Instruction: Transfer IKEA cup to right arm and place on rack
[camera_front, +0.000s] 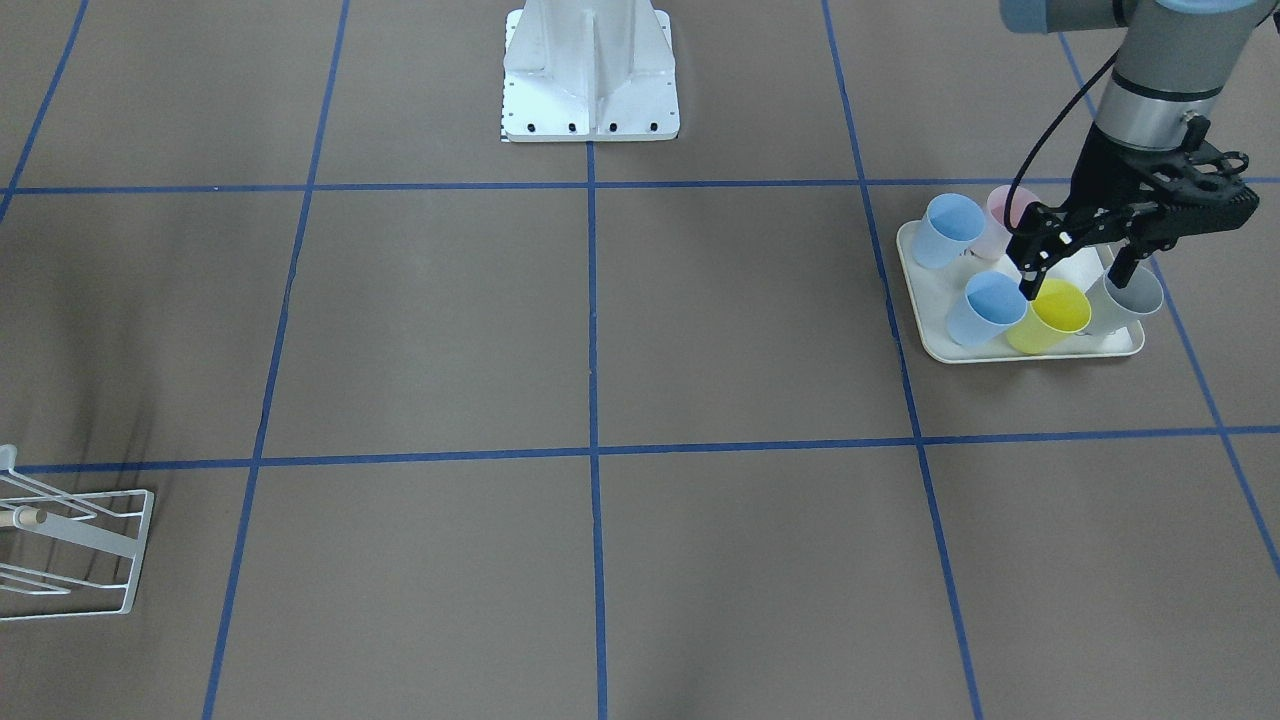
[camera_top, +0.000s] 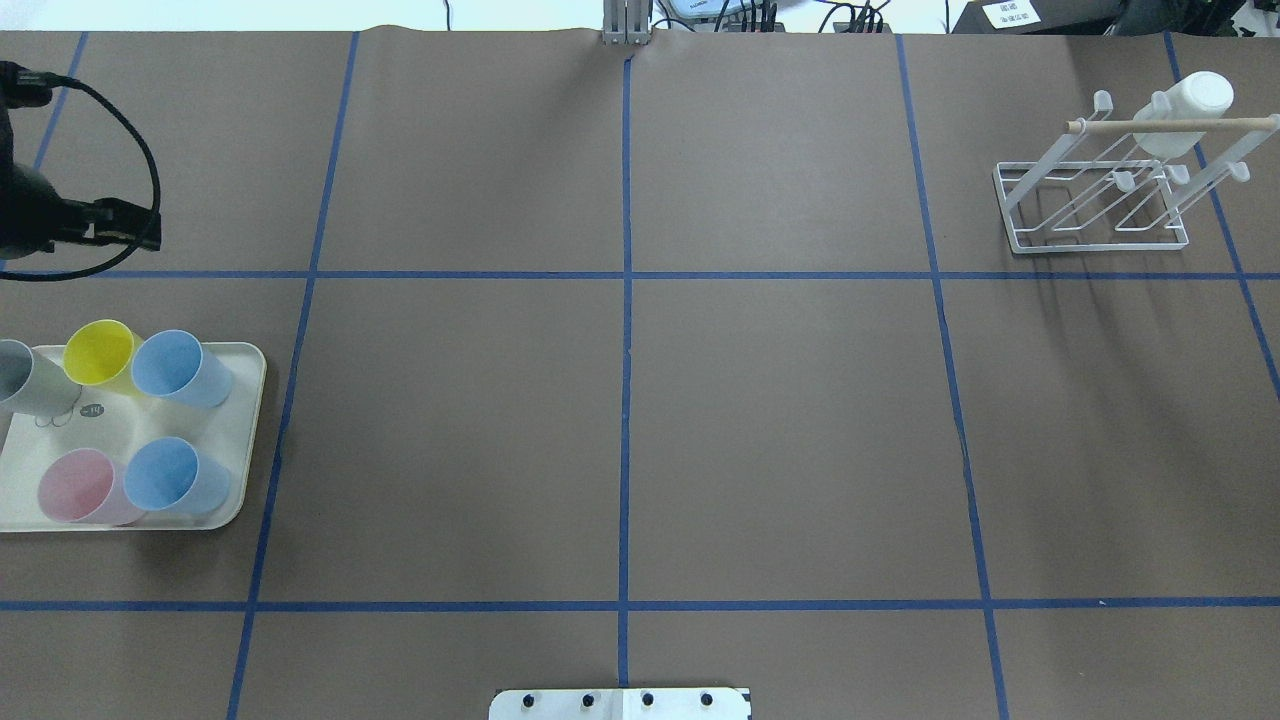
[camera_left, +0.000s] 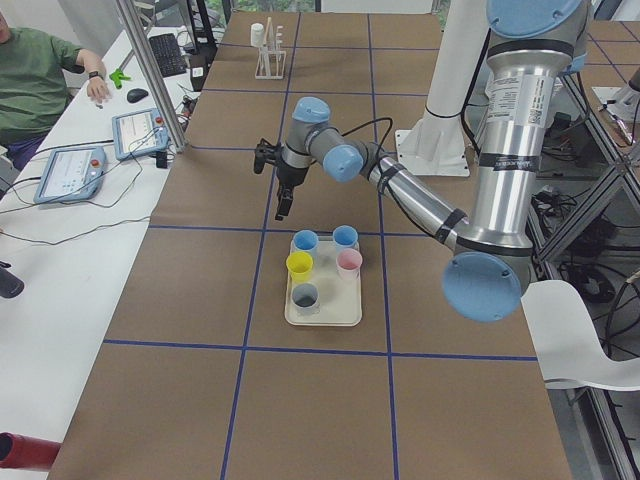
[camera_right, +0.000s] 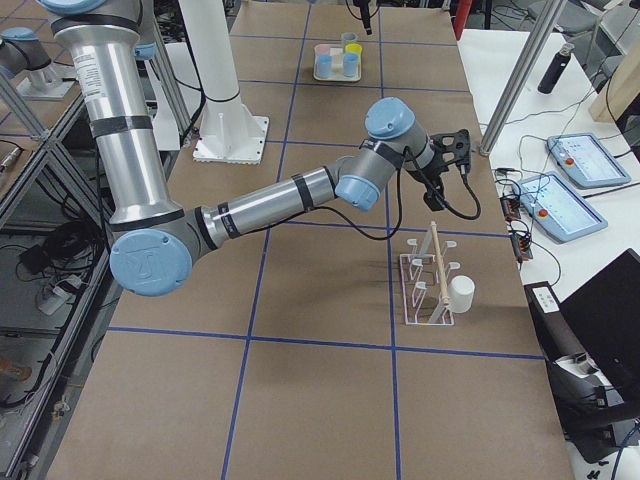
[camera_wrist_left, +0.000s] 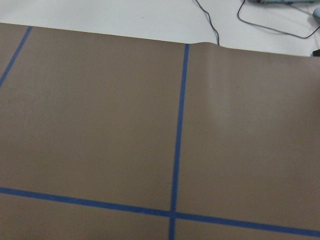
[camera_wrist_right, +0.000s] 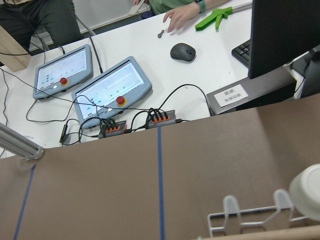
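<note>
Several IKEA cups stand on a cream tray: a yellow cup, two blue cups, a pink cup and a grey cup. My left gripper hangs open and empty above the tray's far side, near the yellow cup, touching nothing. The white wire rack stands at the far right with a white cup hung on it. My right arm's gripper hovers beyond the rack; it is open.
The robot's white base sits at the middle of the near edge. Blue tape lines cross the brown table. A person sits at the desk past the far edge, with tablets and cables there. The left wrist view shows table paper with blue tape lines, and the white desk with cables beyond it.
</note>
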